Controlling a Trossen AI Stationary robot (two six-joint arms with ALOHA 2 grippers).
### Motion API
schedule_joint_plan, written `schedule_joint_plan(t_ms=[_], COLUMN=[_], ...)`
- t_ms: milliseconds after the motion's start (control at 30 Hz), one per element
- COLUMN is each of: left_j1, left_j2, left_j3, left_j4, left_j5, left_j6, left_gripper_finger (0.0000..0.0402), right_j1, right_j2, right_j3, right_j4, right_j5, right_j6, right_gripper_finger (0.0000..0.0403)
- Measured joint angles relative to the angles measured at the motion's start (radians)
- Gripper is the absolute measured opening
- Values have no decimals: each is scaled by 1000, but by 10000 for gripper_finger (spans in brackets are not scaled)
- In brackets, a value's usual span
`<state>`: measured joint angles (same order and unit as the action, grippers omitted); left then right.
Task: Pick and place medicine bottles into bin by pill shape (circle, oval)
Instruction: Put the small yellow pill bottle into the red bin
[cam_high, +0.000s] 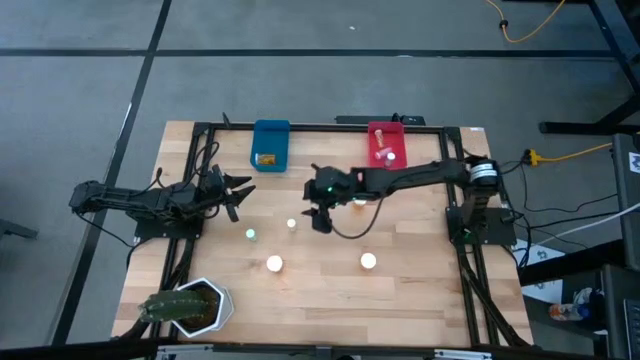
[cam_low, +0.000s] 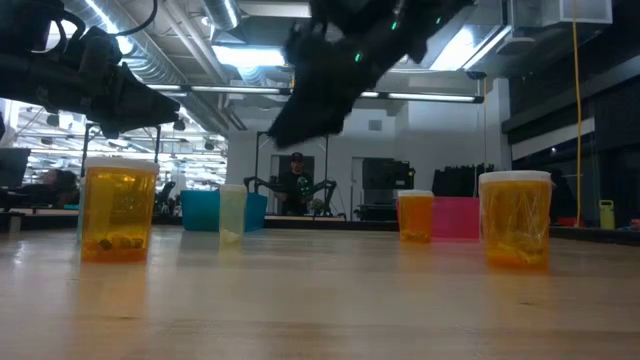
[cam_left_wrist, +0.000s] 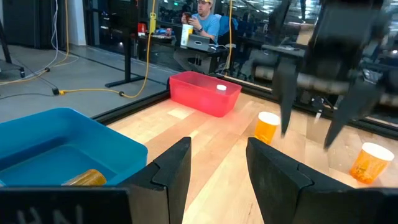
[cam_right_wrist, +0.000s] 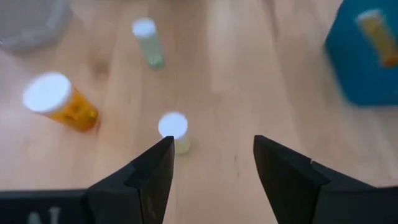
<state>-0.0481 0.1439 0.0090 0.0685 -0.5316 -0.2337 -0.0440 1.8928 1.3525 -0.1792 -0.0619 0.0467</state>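
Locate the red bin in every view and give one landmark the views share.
High view: red bin at the table's back edge, right of centre.
Low view: far back, right of centre.
Left wrist view: ahead, beyond the fingers.
Right wrist view: not in it.
Shared landmark: blue bin.

I see open tabletop (cam_high: 420, 250) between the 5 standing bottles; the plant pot (cam_high: 195, 308) blocks the near-left corner, and the right arm (cam_high: 400, 180) spans the centre ahead of the red bin (cam_high: 386, 144).
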Motion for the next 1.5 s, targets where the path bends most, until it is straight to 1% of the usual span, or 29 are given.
schedule_joint_plan(t_ms=[100, 200, 333, 400, 533, 633, 967, 1167, 1333, 1500], left_j1=[0, 0, 0, 0, 0, 0, 0, 0, 0, 0], left_j2=[0, 0, 0, 0, 0, 0, 0, 0, 0, 0], left_j3=[0, 0, 0, 0, 0, 0, 0, 0, 0, 0], left_j4=[0, 0, 0, 0, 0, 0, 0, 0, 0, 0], left_j5=[0, 0, 1, 1, 1, 2, 2, 2, 2, 2], left_j6=[0, 0, 0, 0, 0, 0, 0, 0, 0, 0], left_gripper_finger=[147, 147, 147, 147, 147, 147, 147, 147, 147, 147], right_j1=[13, 31, 46, 51, 56, 56, 56, 56, 56, 55], right_j2=[68, 127, 171, 189, 220, 241, 269, 269, 269, 269], right_j3=[0, 0, -1, -1, -1, -1, -1, -1, -1, -1], right_j4=[2, 1, 20, 64, 162, 200, 329, 338, 330, 350], right_j5=[-1, -25, -26, -26, -11, 12, 18, 21, 87, 96], right_j6=[1, -1, 0, 1, 0, -1, -1, 3, 31, 32], right_gripper_finger=[220, 220, 220, 220, 220, 220, 220, 219, 191, 133])
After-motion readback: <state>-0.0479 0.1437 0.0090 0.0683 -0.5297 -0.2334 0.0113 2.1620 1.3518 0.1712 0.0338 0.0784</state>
